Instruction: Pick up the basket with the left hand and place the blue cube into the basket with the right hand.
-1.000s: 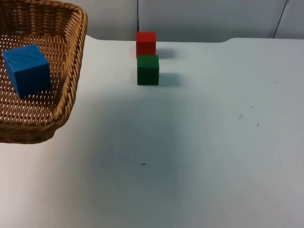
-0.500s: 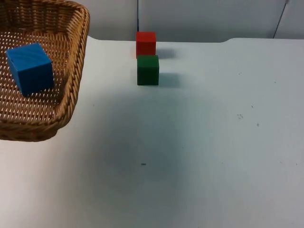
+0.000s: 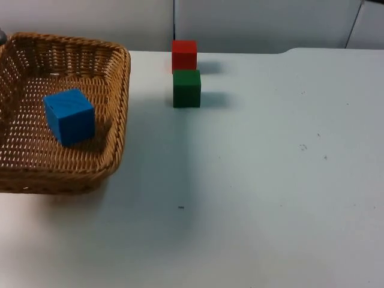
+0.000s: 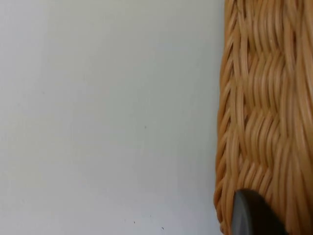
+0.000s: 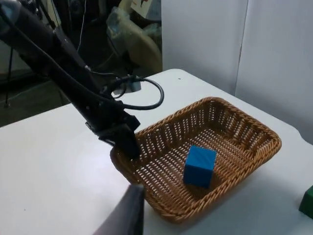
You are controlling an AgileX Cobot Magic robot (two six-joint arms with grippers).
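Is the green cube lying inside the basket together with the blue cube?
No, the green cube stands on the table beside the red cube, apart from the basket, which holds the blue cube.

Even light, soft rightward shadows

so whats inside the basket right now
One blue cube sits on the woven floor of the basket, clear of its walls. The floor patch under the cube is covered. The left gripper grips the rim.
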